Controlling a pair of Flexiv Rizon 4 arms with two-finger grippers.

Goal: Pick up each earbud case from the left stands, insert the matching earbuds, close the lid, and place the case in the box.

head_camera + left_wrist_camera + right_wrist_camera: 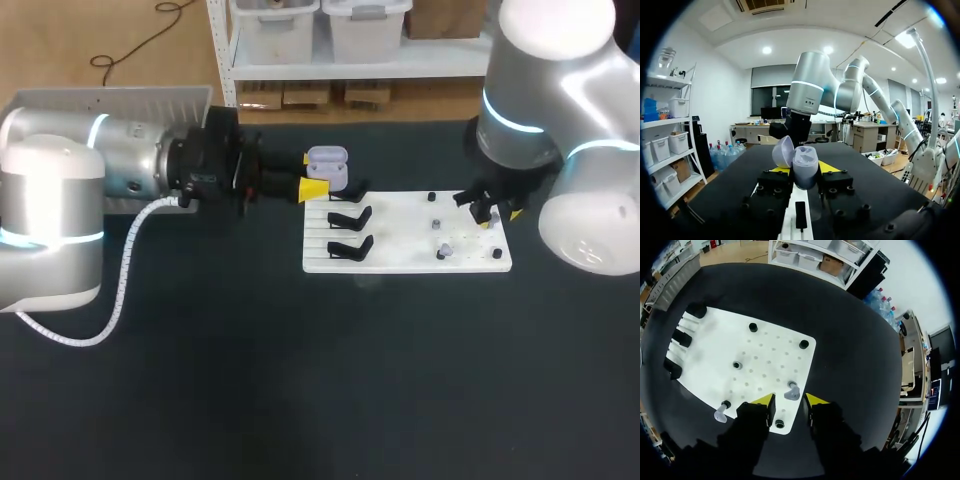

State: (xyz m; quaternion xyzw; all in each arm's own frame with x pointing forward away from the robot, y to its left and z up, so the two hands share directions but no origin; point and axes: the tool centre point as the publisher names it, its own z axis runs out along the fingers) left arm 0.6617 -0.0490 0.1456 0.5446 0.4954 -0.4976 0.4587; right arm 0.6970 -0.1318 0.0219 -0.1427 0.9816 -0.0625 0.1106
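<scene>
**Left arm gripping the open case, right gripper hovering over an earbud**

The left gripper [804, 169] is clamping the lavender earbud case [327, 163] between its yellow tips. The lid is standing open, and the case is sitting just above the black stands [350, 218] at the left edge of the white board [400, 262]. The right gripper [790, 401] is hanging over the board's right part with its fingers spread. A pale earbud [792, 391] is lying between the tips, untouched, and a second earbud [720, 413] is lying further left, by the board's front edge

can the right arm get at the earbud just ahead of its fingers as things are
Probably yes: the right gripper hangs open just over that earbud on the white board, with nothing seen between them.
</scene>
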